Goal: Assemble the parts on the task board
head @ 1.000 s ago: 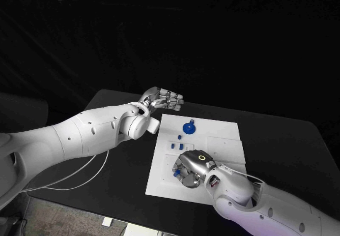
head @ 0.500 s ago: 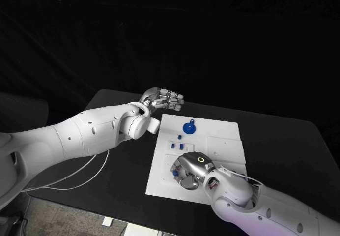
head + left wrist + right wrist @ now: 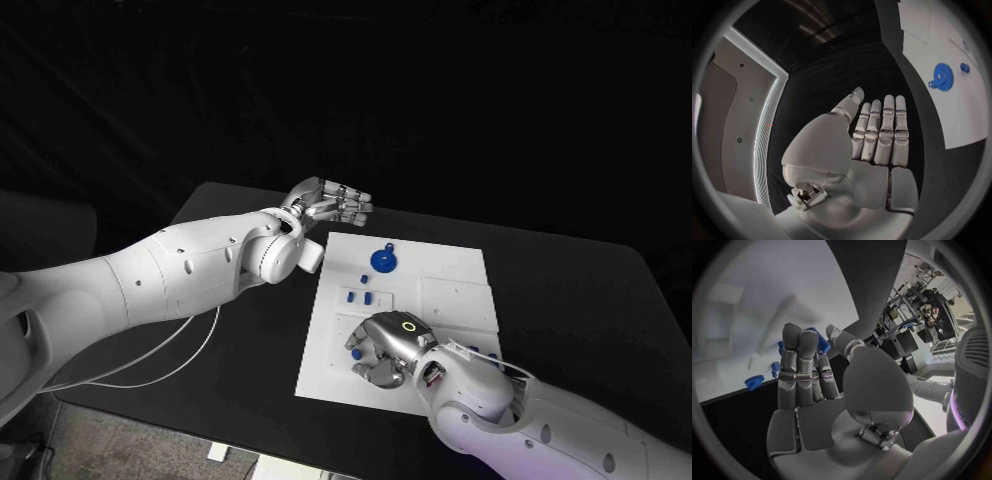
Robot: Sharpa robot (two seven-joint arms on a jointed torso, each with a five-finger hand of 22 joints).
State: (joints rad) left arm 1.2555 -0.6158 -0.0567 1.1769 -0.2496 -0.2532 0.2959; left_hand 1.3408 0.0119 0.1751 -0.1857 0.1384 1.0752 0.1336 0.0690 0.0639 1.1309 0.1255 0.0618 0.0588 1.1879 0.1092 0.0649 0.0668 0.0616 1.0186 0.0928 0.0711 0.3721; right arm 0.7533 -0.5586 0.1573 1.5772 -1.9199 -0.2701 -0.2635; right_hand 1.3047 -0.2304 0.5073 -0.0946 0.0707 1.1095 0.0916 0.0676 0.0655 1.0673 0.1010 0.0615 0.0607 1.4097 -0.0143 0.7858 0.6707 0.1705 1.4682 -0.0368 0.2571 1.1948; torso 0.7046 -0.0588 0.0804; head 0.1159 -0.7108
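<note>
Near the task board's (image 3: 447, 290) front-left corner, the right hand (image 3: 387, 345) sits slightly nearer the robot and further toward that corner than a second ago, a small drift over both steps; the left hand (image 3: 335, 205) has not moved. The right hand's fingers (image 3: 799, 365) are drawn close together and upright, with the thumb bent toward them and a small blue part (image 3: 822, 342) just let go at their tips. In the head view a bit of blue (image 3: 355, 352) shows at the hand's left side, against the board.

The left hand hovers off the board, just beyond its far-left corner, over bare black tabletop (image 3: 577, 290). Its fingers (image 3: 879, 135) lie straight and side by side, thumb apart, holding nothing.

The board lies in the middle of the tabletop, with dark surface to spare on its right and left sides. On it, the round blue part (image 3: 384, 260) stands near the far edge, well apart from the right hand, and a cluster of small blue parts (image 3: 364, 294) lies between the two, just beyond the right hand.

The left wrist view shows the round blue part (image 3: 942, 80) with a smaller blue piece (image 3: 965, 67) just beside it near the board's edge. The right wrist view shows the released part by the fingertips, plus more blue parts (image 3: 754, 381) on the board past the fingers.
</note>
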